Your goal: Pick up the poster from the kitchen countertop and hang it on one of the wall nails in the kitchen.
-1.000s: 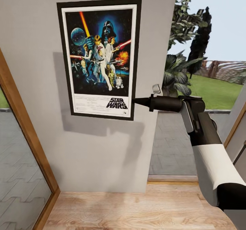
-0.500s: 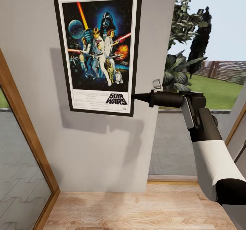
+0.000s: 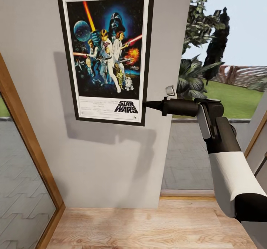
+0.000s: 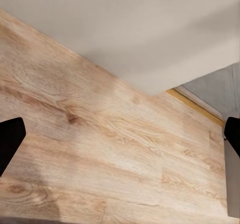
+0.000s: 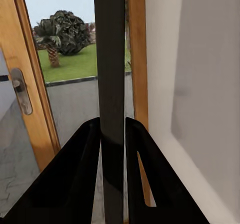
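Black-framed Star Wars poster (image 3: 107,54) held a little way in front of the pale grey wall (image 3: 111,160), clamped at its lower right edge.

The right gripper (image 3: 145,105) reaches in from the right, its black fingers (image 5: 85,179) closed on the frame's thin edge. The left gripper (image 4: 120,134) hangs over the light wooden floor (image 4: 100,149) near the wall's foot, its fingers spread wide apart. A wood-framed glass door (image 3: 22,138) stands at the left.

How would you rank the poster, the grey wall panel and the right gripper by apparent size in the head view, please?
1. Grey wall panel.
2. Poster.
3. Right gripper, smallest, although it sits nearer the camera than the wall.
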